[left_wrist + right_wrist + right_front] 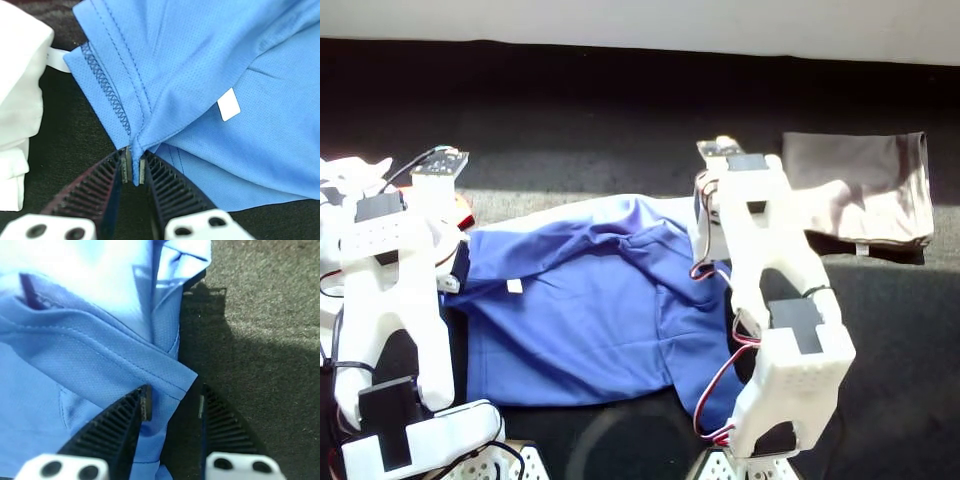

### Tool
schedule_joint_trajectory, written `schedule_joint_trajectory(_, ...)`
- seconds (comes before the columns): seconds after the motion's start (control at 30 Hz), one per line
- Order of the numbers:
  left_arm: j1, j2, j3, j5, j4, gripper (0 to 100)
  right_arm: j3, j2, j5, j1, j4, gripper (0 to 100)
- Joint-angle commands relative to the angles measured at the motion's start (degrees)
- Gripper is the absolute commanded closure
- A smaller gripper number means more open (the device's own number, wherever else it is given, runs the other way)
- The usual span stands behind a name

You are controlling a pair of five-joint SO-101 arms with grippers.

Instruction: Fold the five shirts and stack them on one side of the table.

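A blue shirt lies spread and rumpled across the middle of the dark table. My left gripper is shut on a pinched fold of its stitched hem; in the high view this is the shirt's left edge. A small white tag shows on the cloth near it. My right gripper stands open at the shirt's right edge, one finger over the blue corner, the other over bare table. In the high view the right gripper is at the shirt's far right corner.
A folded grey-beige shirt lies at the back right. White cloth sits beside the left gripper at the table's left edge, with a bit of red behind the left arm. Dark tabletop lies open at the right.
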Motion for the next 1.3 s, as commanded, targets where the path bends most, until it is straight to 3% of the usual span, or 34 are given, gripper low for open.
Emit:
schedule_joint_trajectory(0.0,-0.4,-2.07,-0.31,-0.18,-0.53,99,-0.31,1.89,-0.62,0.57,-0.31,83.7)
schedule_joint_trajectory(0.2,-0.4,-2.07,-0.13,-0.18,-0.53,99,-0.4,3.91,-0.26,0.84,-2.86,84.6)
schedule_joint_trajectory(0.37,-0.4,-2.07,-0.31,-0.18,-0.53,99,-0.92,3.3,-0.62,1.19,-2.77,99.5)
schedule_joint_trajectory(0.87,0.13,-2.07,-0.22,-0.09,-2.99,99,-3.3,-15.08,1.85,3.03,-2.86,99.2)
schedule_joint_trajectory(1.1,1.89,-2.07,-0.04,-0.09,-2.64,99,2.15,-7.08,5.8,2.51,-4.97,98.7)
schedule_joint_trajectory(1.27,1.89,-2.07,-0.04,-0.09,-2.55,99,2.07,-2.86,5.8,2.77,-8.92,87.9)
